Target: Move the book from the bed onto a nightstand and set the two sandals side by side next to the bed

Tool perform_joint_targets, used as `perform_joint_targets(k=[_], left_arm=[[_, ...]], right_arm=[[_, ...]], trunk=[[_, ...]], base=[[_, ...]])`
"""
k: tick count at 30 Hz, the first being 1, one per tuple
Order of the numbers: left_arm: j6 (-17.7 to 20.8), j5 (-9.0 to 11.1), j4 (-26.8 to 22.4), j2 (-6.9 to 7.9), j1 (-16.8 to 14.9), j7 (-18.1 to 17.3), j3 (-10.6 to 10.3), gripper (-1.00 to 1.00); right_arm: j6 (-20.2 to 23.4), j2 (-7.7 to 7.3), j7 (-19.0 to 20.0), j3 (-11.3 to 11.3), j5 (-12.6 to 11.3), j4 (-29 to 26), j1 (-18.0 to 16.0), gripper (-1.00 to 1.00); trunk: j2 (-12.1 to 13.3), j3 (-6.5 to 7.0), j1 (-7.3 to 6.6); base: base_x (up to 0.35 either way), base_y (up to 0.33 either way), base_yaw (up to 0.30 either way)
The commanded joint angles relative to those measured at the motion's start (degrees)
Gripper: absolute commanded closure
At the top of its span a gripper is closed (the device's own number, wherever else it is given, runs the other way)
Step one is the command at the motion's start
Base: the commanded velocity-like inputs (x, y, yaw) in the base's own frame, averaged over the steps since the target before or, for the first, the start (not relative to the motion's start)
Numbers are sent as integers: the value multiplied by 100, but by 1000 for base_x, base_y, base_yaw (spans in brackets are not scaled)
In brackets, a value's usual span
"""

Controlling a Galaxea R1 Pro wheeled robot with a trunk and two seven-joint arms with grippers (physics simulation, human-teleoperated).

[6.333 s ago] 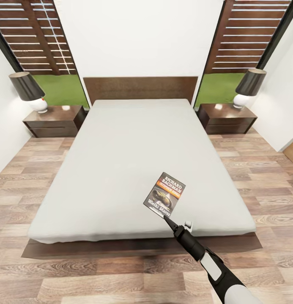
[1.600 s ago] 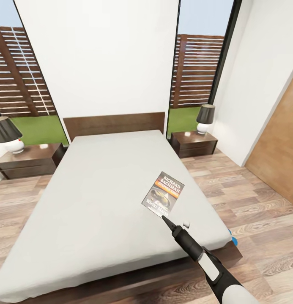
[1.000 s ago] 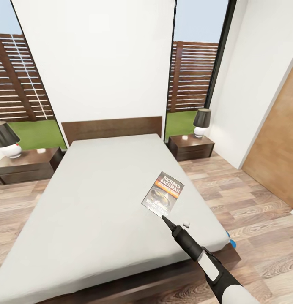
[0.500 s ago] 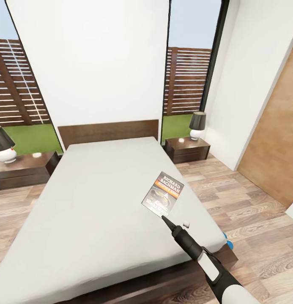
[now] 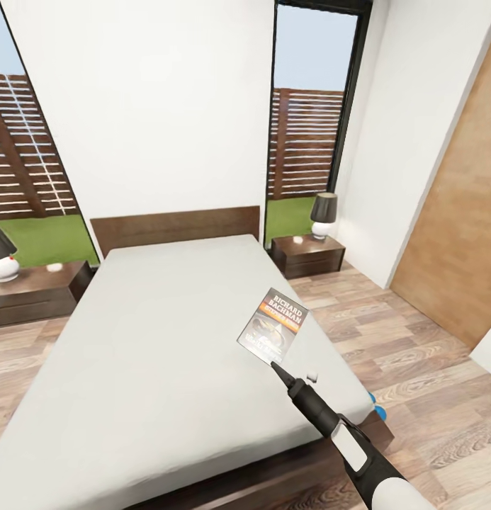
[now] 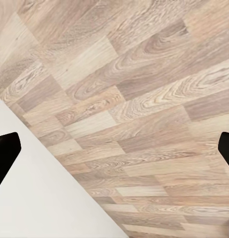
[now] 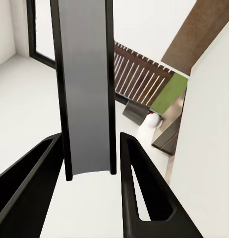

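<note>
White-walled bedroom: right claw [image 5: 275, 363] grips the greyish orange-banded paperback book [image 5: 274, 324] over the grey bed [image 5: 132, 333]; next, carry it to the far-right dark-brown nightstand [image 5: 307, 256].

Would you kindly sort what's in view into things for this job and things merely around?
Job: book held in right pincer; bed; right nightstand; left nightstand; blue sandal.
Around: lamps, wooden door, windows.
</note>
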Motion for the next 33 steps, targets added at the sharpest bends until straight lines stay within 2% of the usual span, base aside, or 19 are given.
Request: perform_joint_targets(k=[1, 33], left_arm=[[-15, 59, -6, 1, 2, 13, -50, -100], [-15, 59, -6, 1, 2, 13, -50, -100]], right_arm=[[60, 1, 13, 1, -42, 4, -5, 100], [48, 26, 13, 6, -36, 3, -5, 100]], trunk=[[-11, -1, 4], [-11, 295, 4]], base=[[0, 0, -78], [0, 0, -69]])
